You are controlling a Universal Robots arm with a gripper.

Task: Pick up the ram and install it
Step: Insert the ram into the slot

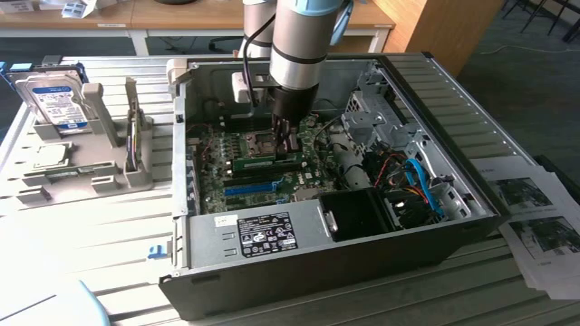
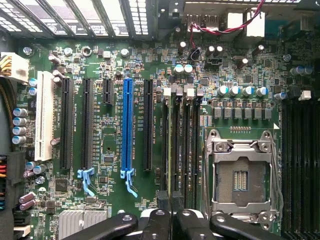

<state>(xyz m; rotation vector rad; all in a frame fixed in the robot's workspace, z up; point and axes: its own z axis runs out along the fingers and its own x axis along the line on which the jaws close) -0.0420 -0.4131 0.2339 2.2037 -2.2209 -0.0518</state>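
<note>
Slatted desk, open computer case on it. Pincer clamped on ram, stick edge-down at memory slot beside processor socket. Install step in hand; seating likely needed stick square, even press.

A single silver robot arm with pale blue joint caps reaches straight down from above. Its dark wrist points vertically, and the black end effector has its two fingers pinched narrowly on the ram.

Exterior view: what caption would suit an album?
Gripper holding the ram at the motherboard inside an open computer case.
</note>
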